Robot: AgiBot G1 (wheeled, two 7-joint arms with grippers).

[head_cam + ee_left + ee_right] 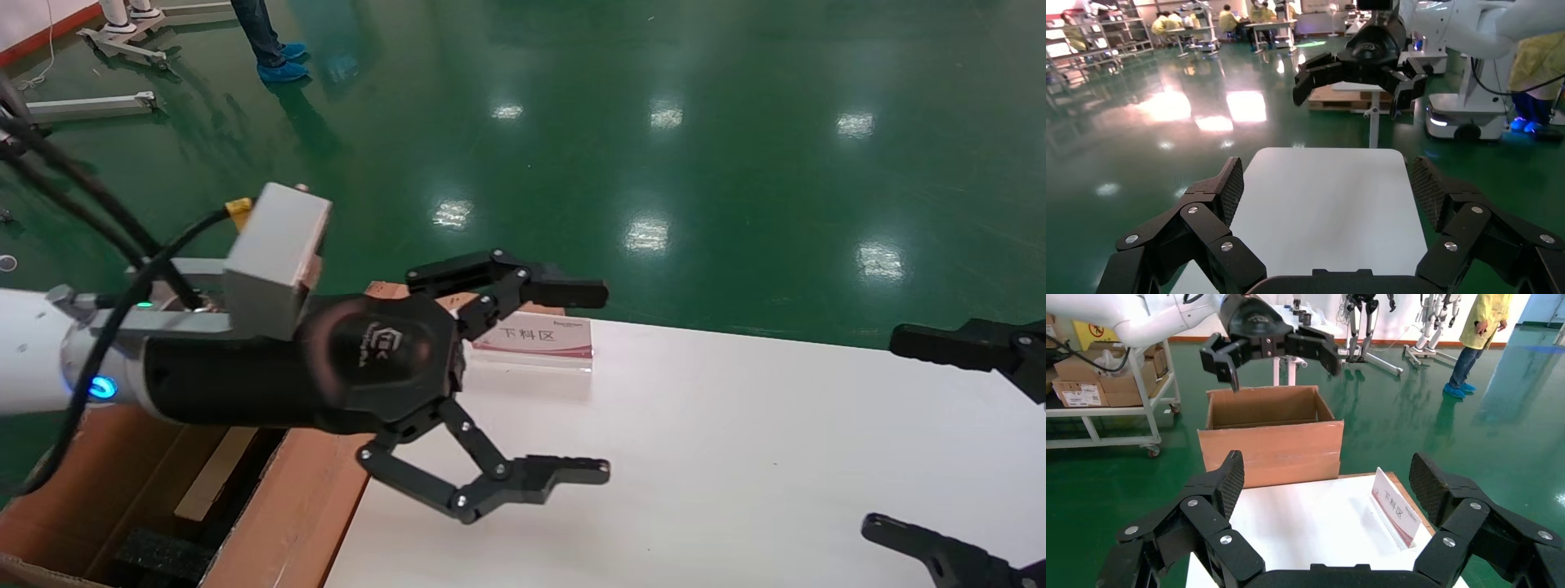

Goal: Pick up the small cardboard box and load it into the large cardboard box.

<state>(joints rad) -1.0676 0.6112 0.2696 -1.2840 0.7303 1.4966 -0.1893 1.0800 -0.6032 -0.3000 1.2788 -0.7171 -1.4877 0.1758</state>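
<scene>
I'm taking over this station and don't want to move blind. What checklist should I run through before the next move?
1. Left gripper open and holding nothing: ok.
2. Right gripper open and holding nothing: ok.
3. Small cardboard box in sight: ok, some are on the shelf cart.
4. Large cardboard box open on top: ok.
5. White table free for a reach, only a sign at its far edge: ok.

White table [735, 457] serving as landmark: large cardboard box [278, 506] standing against its left edge; sign holder [535, 339] sitting on its far-left corner
</scene>
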